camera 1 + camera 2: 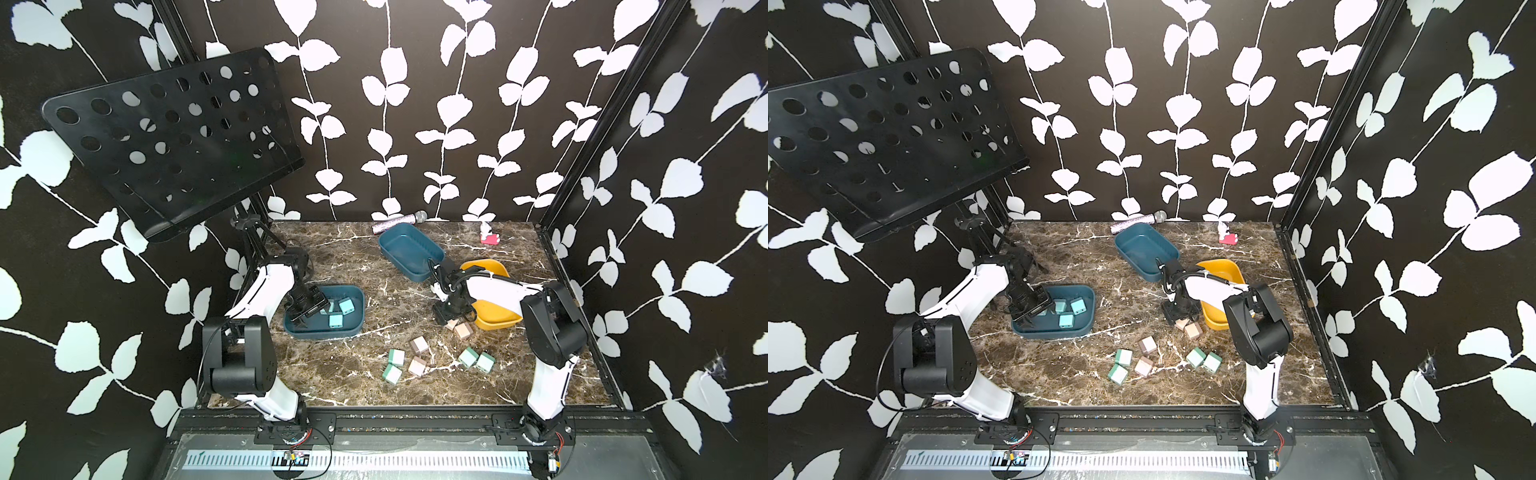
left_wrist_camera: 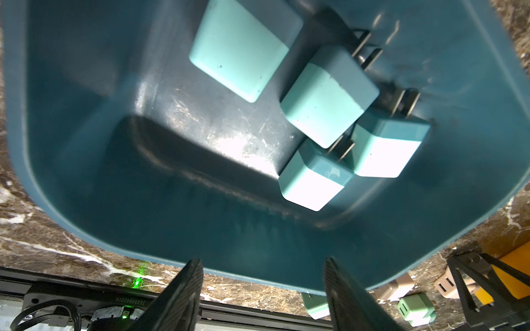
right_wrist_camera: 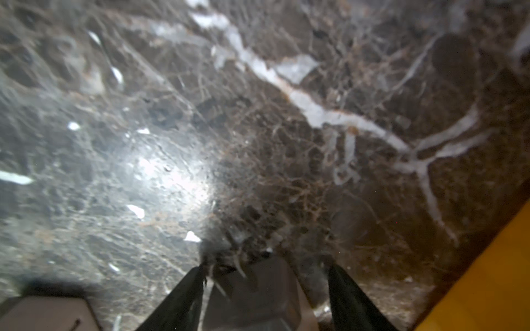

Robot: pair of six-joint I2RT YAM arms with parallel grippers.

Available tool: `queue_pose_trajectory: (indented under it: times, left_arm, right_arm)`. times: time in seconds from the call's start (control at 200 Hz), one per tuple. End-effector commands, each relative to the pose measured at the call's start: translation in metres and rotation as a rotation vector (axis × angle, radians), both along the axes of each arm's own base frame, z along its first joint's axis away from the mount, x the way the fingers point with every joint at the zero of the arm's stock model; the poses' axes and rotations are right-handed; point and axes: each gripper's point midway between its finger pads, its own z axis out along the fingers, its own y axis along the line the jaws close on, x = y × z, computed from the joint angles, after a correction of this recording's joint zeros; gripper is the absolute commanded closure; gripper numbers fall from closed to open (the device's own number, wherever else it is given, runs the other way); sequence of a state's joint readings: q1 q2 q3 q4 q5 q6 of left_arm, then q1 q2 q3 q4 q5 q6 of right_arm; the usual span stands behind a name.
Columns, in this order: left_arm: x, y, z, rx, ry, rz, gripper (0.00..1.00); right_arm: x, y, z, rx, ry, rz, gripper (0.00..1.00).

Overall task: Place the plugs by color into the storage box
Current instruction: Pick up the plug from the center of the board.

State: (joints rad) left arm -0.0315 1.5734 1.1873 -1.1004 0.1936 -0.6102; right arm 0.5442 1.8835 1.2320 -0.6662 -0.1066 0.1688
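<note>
Plastic plugs, each a small matte cube with rounded edges and two short flat metal prongs on one face, occur in three pastel colours, four of each. All four light blue plugs (image 2: 329, 97) lie, three clustered and one a little apart, on the scuffed, glossy floor of the near teal bin (image 1: 328, 333), a rounded rectangular tub. Four mint green plugs (image 1: 396, 356) rest in two pairs on the brown, white-veined marble worktop (image 1: 353, 374). Four pinkish beige plugs (image 1: 419, 345) lie among and behind them, two of these just beside the yellow bin (image 1: 496, 318). A second teal bin (image 1: 411, 249) stands further back. The left jaws hang over the near teal bin, parted, with nothing between them. The right jaws straddle one beige plug (image 3: 252, 295) low at the worktop beside the yellow bin; they have not clamped it.
</note>
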Motion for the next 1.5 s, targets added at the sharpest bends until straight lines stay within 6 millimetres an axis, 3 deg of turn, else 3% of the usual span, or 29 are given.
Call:
queue_pose_trajectory:
  times: [0.0, 0.245, 0.5, 0.69, 0.855, 1.061, 1.191, 1.331, 1.396, 1.496]
  left_arm:
    - [-0.005, 0.001, -0.001, 0.008, 0.011, -0.003, 0.31]
    - [-0.003, 0.0, -0.006, 0.004, 0.009, 0.01, 0.31]
    - [0.002, -0.003, -0.008, -0.001, 0.005, 0.014, 0.31]
    - [0.003, -0.006, -0.009, 0.0, 0.006, 0.012, 0.31]
    - [0.002, -0.007, -0.01, 0.002, 0.01, 0.01, 0.32]
    - [0.006, -0.009, -0.012, 0.002, 0.013, 0.007, 0.32]
    - [0.01, -0.011, -0.012, 0.002, 0.01, 0.005, 0.32]
    - [0.014, -0.014, -0.012, 0.002, 0.008, 0.002, 0.32]
    - [0.015, -0.014, -0.011, 0.002, 0.006, 0.0, 0.31]
    - [0.015, -0.014, -0.011, 0.002, 0.004, -0.001, 0.32]
  right_arm:
    - [-0.016, 0.013, -0.006, 0.08, 0.068, -0.099, 0.35]
    - [-0.024, 0.022, 0.001, 0.102, 0.078, -0.138, 0.35]
    - [-0.021, 0.011, 0.022, 0.051, 0.039, -0.115, 0.22]
    - [-0.027, 0.012, 0.012, 0.05, 0.072, -0.092, 0.21]
    - [-0.032, 0.013, 0.002, 0.057, 0.094, -0.091, 0.33]
    - [-0.037, 0.018, 0.001, 0.085, 0.11, -0.105, 0.55]
    - [-0.03, 0.018, 0.016, 0.088, 0.082, -0.12, 0.58]
    - [-0.01, 0.021, 0.049, 0.115, 0.028, -0.132, 0.59]
    - [0.01, 0.022, 0.077, 0.139, -0.023, -0.145, 0.59]
    - [0.039, 0.008, 0.109, 0.154, -0.08, -0.182, 0.6]
